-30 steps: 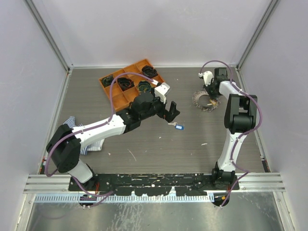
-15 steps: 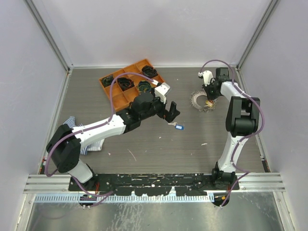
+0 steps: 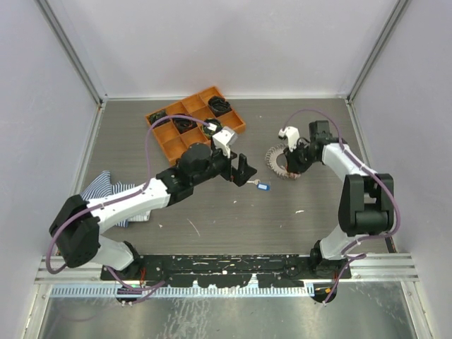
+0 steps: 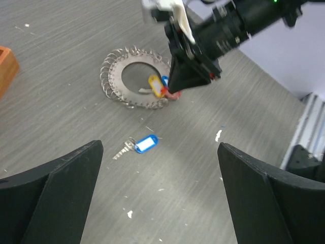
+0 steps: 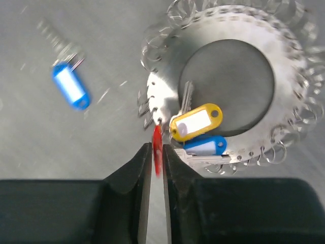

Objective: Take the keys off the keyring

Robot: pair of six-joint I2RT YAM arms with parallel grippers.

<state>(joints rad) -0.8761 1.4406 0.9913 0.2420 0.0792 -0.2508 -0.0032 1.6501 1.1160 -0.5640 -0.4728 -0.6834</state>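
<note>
One second on, the keyring (image 3: 280, 164) has slid nearer the loose blue-tagged key (image 3: 263, 186), the right hand (image 5: 157, 146) clamped on its red tag (image 5: 157, 133); the left hand (image 3: 244, 171), fingers apart, hovers beside that key.

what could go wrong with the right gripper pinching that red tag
1. The right gripper pinches the red tag only at its very fingertips, so it may slip out.
2. Nothing pins the keyring, so a pull may drag the whole ring, yellow-tagged key included.
</note>
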